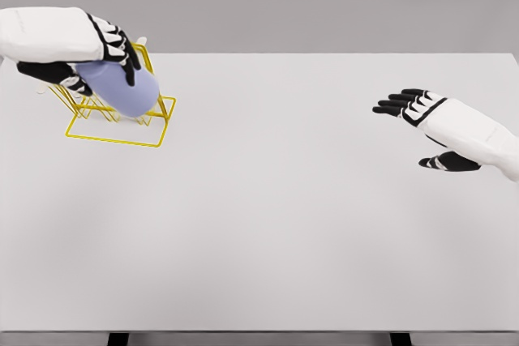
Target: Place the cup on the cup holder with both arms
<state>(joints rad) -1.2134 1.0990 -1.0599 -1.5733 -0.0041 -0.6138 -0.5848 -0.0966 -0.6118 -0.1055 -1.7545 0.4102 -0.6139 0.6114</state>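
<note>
A pale blue cup [123,89] is tilted over the yellow wire cup holder [122,130] at the table's far left. My left hand [101,58] is wrapped around the cup from above, fingers over its top and thumb beneath. The cup covers much of the holder's upper wires, and I cannot tell whether it rests on them. Over the right side of the table my right hand [409,103] hovers open, its fingers stretched toward the left and holding nothing.
The white table [276,216] spans the whole view, with its front edge at the bottom and its back edge behind the holder. A small white peg [142,40] shows just behind the left hand.
</note>
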